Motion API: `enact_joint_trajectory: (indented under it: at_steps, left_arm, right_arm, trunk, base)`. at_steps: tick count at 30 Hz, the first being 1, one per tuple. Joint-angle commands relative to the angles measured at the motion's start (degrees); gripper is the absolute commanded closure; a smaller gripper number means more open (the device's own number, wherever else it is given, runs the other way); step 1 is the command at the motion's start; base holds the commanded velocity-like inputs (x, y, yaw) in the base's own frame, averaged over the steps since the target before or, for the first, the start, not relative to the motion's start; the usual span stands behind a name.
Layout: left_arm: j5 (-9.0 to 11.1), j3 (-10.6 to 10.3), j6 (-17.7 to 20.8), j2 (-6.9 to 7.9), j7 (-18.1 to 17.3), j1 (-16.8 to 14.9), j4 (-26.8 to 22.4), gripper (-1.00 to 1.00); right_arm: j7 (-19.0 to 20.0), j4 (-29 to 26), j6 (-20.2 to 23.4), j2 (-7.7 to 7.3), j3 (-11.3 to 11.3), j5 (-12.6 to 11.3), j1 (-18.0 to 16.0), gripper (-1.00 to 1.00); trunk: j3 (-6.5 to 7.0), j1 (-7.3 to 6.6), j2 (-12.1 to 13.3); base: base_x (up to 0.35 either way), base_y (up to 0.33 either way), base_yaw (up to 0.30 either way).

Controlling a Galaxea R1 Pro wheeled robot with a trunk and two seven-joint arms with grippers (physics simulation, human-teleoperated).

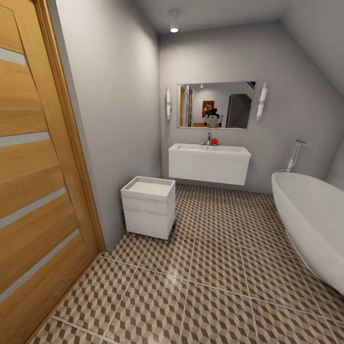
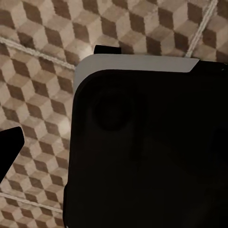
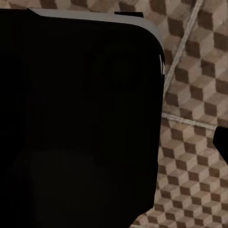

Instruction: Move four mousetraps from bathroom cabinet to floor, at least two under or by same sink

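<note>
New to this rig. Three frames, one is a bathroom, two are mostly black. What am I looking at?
A simulated wheeled robot with two arms. The big picture comes from its head camera: a bathroom with the cube-pattern floor, a white wall-hung sink under a mirror, a small white drawer unit, a bathtub on the right and a wooden door on the left. The other two come from cameras on its wrists, looking down; the black mass in each is probably the robot's own body, over the same tiles. Nothing is seen held.
</note>
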Motion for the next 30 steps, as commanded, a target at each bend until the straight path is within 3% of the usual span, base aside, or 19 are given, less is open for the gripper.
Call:
enact_joint_trajectory:
  at_steps: [1, 17, 18, 21, 22, 30]
  left_arm:
    - [0.61, 0.08, -0.06, 0.00, -0.02, -0.02, -0.01, -1.00]
    - [1.39, 0.14, -0.06, 0.10, -0.02, -0.02, -0.03, -1.00]
    - [3.08, 0.11, -0.06, 0.15, -0.02, -0.02, -0.02, -1.00]
    - [4.44, 0.10, -0.06, 0.17, -0.02, -0.02, -0.02, -1.00]
    - [6.17, 0.13, -0.06, 0.24, -0.02, -0.02, -0.02, -1.00]
    - [7.21, 0.18, -0.06, 0.40, 0.06, -0.02, -0.02, -1.00]
  right_arm:
    - [0.01, 0.05, -0.20, 0.00, 0.03, 0.07, -0.03, -1.00]
    - [-0.01, 0.06, -0.20, -0.05, 0.03, 0.33, -0.03, -1.00]
    - [-0.01, 0.06, -0.21, -0.07, -0.05, 0.33, -0.03, -1.00]
    - [-0.13, 0.06, -0.21, -0.07, -0.07, 0.32, -0.03, -1.00]
    - [-0.43, 0.00, -0.16, -0.09, -0.15, 0.30, -0.03, -1.00]
    - [-0.51, -1.60, -0.20, -0.16, -0.15, 0.27, -0.10, -1.00]
  trunk:
    - [-0.06, 0.00, -0.03]
    - [2.46, -3.08, 5.59]
    - [2.64, -3.30, 5.99]
    - [3.18, -3.96, 7.19]
    - [3.36, -4.18, 7.59]
    - [4.79, -5.93, 10.80]
  base:
    - [0.000, 0.000, 0.000]
    - [0.000, 0.000, 0.000]
    - [0.000, 0.000, 0.000]
    - [0.000, 0.000, 0.000]
    - [0.000, 0.000, 0.000]
    - [0.000, 0.000, 0.000]
